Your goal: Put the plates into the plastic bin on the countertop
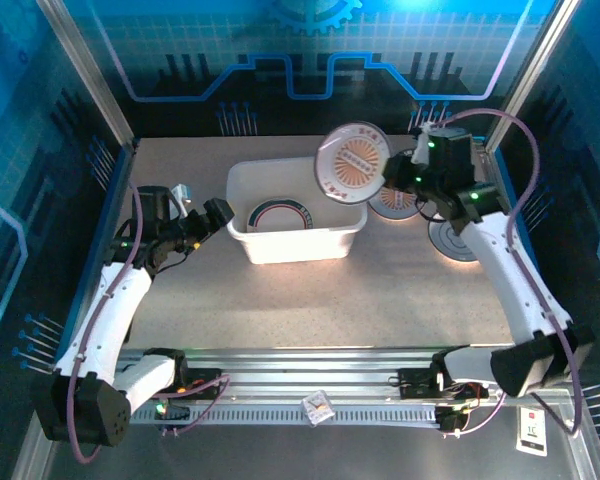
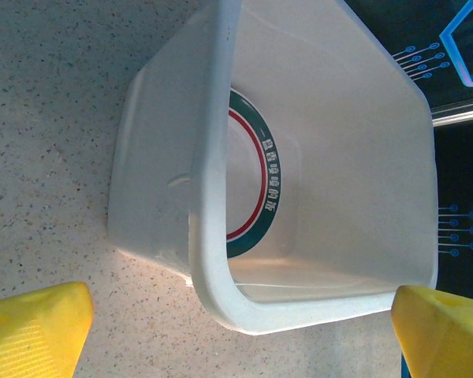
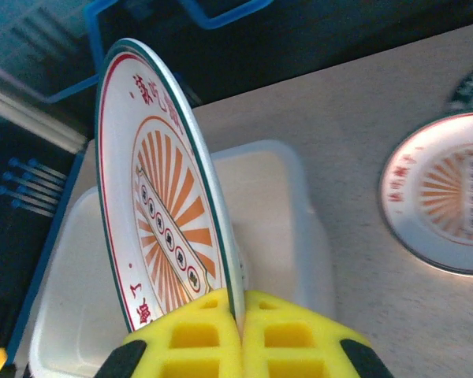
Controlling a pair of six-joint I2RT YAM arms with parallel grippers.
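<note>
The right end effector [image 3: 240,315] is squeezed shut on the edge of the held plate [image 3: 158,197]. Its yellow fingers [image 3: 189,339] pinch the rim from both sides. The held plate [image 1: 352,160] stands up on its edge. It has orange sun rays and a dark rim. It hangs over the right end of the plastic bin [image 1: 290,245].

The left end effector [image 1: 220,213] is wide open and holds nothing. It sits just beside the left end of the plastic bin [image 2: 213,236]. I cannot tell if it touches.

The flat plate [image 1: 280,215] lies in the bottom of the bin. It has a green rim and a red ring.

The bin stands on the desk [image 1: 330,300]. To its right lie the orange plate [image 3: 445,193] and the side plate [image 1: 452,240].
</note>
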